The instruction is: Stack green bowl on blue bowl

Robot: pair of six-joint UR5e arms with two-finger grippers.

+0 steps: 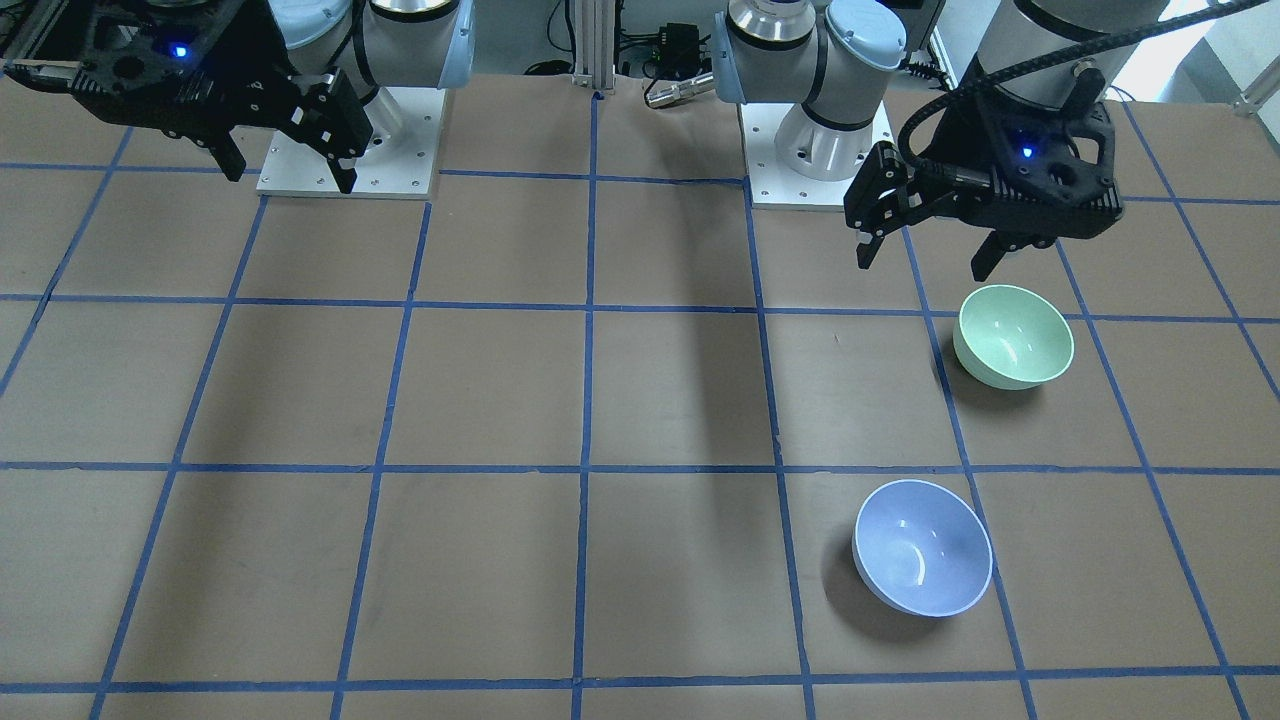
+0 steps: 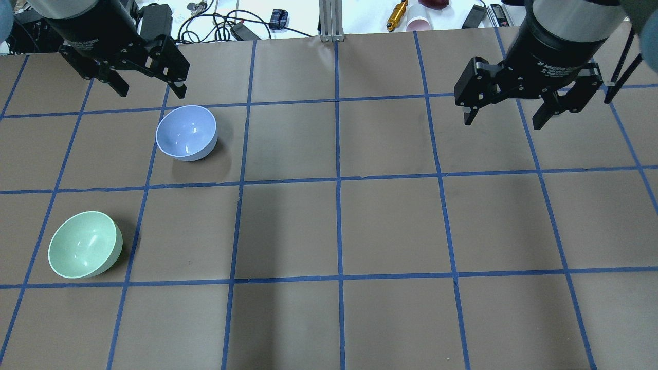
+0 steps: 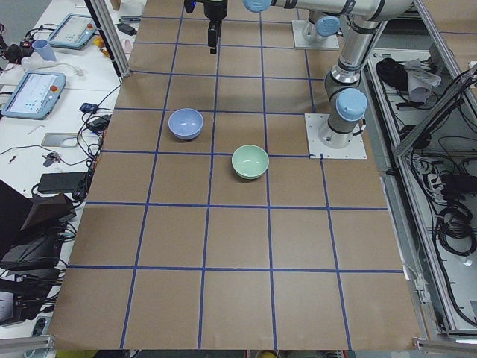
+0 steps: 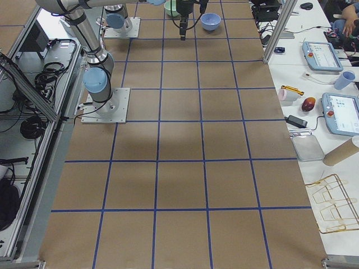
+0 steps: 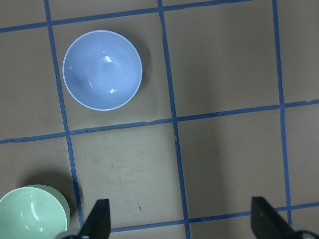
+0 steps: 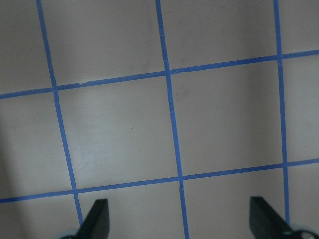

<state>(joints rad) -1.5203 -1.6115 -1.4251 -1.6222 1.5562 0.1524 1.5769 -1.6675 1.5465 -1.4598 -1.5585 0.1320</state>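
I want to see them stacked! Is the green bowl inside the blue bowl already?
No, the green bowl sits by itself, well apart from the blue bowl.

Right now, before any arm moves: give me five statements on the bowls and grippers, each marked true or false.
1. The green bowl sits inside the blue bowl. False: they stand apart on the table.
2. The left gripper is open and empty. True.
3. Both bowls lie on the robot's left side. True.
4. The right gripper holds the green bowl. False: it is open and holds nothing.
5. The blue bowl is upside down. False: it stands upright.
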